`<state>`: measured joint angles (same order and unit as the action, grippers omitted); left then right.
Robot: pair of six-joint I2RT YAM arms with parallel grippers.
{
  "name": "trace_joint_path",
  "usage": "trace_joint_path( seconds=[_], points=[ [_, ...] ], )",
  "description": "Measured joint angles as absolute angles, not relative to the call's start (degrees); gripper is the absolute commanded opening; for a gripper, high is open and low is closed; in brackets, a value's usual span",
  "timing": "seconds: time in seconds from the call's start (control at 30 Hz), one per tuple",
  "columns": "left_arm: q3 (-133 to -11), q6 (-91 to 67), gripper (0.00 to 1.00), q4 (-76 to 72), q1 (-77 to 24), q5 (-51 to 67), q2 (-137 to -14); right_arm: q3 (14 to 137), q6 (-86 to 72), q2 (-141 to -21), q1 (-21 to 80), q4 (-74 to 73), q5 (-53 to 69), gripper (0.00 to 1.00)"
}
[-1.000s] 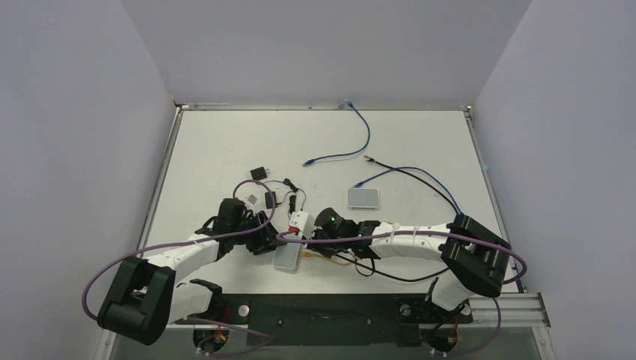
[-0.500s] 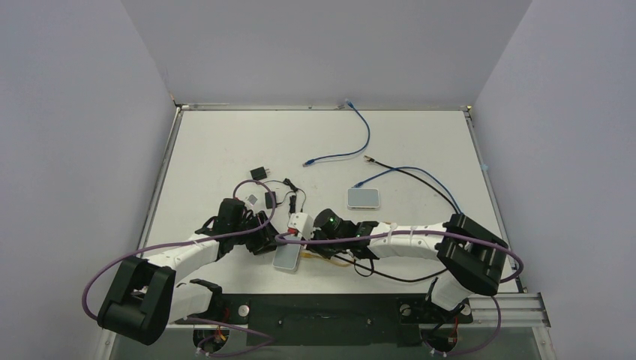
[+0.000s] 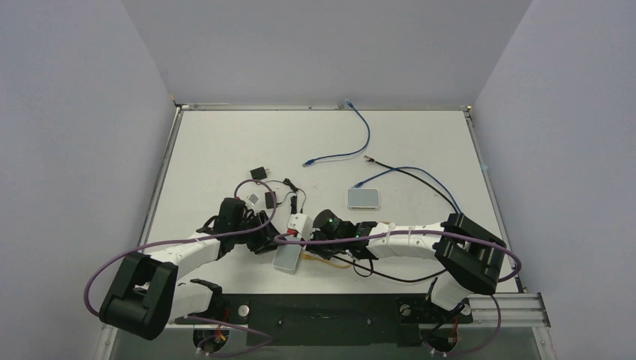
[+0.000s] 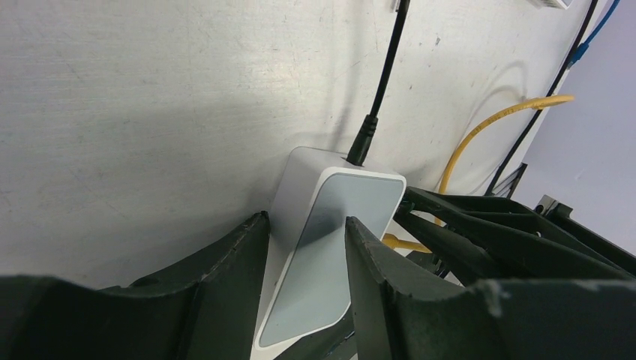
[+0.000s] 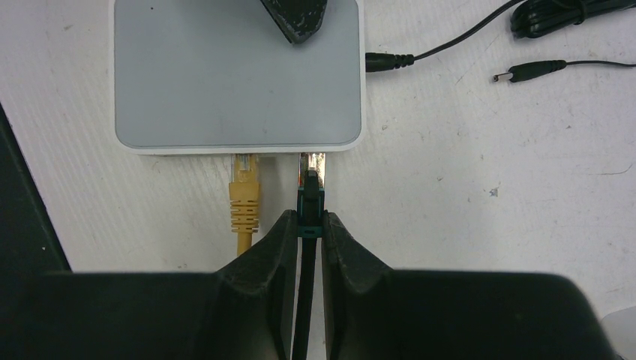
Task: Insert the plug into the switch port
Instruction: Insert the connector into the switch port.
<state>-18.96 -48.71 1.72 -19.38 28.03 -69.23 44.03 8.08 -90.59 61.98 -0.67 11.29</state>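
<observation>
Right wrist: claw (image 5: 309, 225) w/ plug (image 5: 311, 196) @ switch port (image 5: 313, 159).

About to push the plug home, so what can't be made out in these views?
Right wrist: how deep the plug sits in the switch port; the switch box rim overhangs it.
Top external: plug and port, covered by the right gripper.
Left wrist: the port edge, behind the box and the left gripper.
</observation>
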Motion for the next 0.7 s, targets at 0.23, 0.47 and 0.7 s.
trace_joint_path(
  seconds=[0.23, 0.47, 0.7],
  points=[
    [-18.96, -48.31, 0.32, -0.93, -20.03, 28.18, -71.22, 44.03, 7.79, -90.70, 61.93, -0.73, 10.87, 0.00],
    [-18.96, -47.59, 0.28, -2.50, -20.86, 27.49, -71.90, 44.03, 6.55, -92.64, 61.87, -0.64, 10.28, 0.00],
    [-18.81, -47.31, 0.26, -3.44, -21.65, 26.68, -71.90, 44.03, 5.41, -92.86, 61.87, -0.43, 9.56, 0.00]
  ],
)
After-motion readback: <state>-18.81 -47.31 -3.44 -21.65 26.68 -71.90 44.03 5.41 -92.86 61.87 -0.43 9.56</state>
